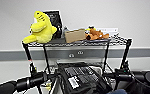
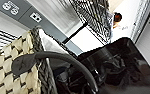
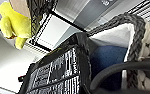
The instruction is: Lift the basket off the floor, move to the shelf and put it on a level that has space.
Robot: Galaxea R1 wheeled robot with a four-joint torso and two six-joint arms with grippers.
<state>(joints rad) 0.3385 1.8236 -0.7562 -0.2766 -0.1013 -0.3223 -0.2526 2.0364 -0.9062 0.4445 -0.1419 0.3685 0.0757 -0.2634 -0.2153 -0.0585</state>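
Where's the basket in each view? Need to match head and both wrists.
Head: basket at bottom centre between the two arms, below the shelf's top tier, black bag stuff on top.
Left wrist: woven tan wall and dark braided rim close up, black contents beside it.
Right wrist: braided rim and woven wall close up, blue item and black bag inside.
Shared landmark: the yellow plush on the top tier in head, seen from below in right wrist; the left wrist shares the wire tier.

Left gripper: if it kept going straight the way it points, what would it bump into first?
Probably the basket and the black bag in it: the left gripper points inward at the basket, with the rack's right end beyond and the grey wall band behind. Depth is hard to judge.
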